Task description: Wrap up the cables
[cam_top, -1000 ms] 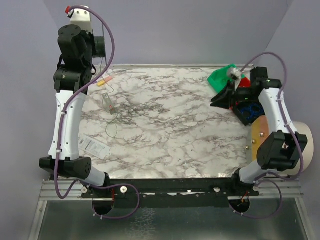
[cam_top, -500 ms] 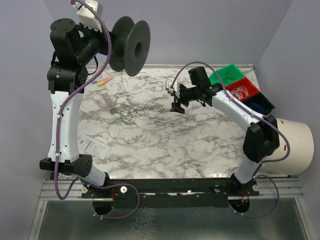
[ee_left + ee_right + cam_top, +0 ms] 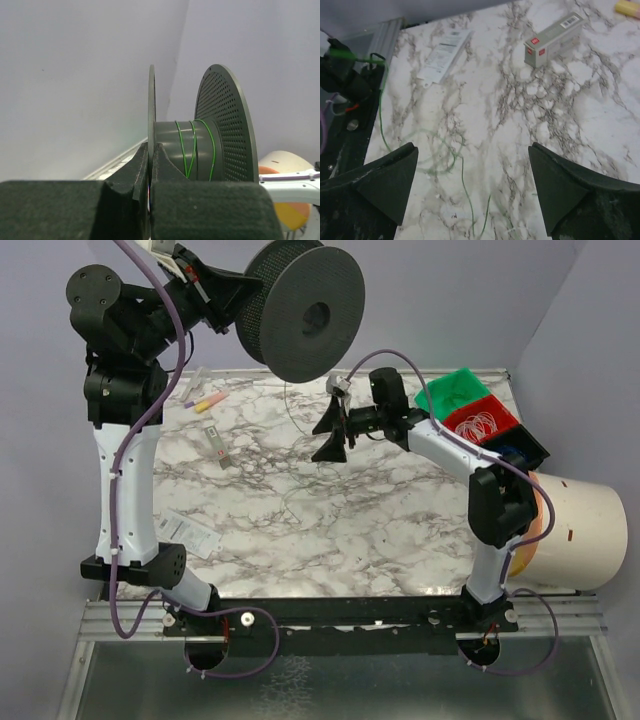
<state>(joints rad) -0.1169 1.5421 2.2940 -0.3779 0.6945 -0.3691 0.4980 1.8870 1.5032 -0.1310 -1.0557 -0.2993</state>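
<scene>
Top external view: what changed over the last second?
The left claw, shut on the black spool, swung it up toward the camera. The right claw left the bins, crossed to mid-table and opened; it holds nothing. The small box and leaflet stayed put.

Centre of table [image 3: 400, 530] open save loose cables [image 3: 465, 190]; raised spool [image 3: 300, 310] overhangs far edge, bins [image 3: 455, 390] block far-right corner, small box [image 3: 213, 440] left.

White arms [image 3: 125, 490], purple cords [image 3: 113, 550], black right pincer [image 3: 329, 434]
</scene>
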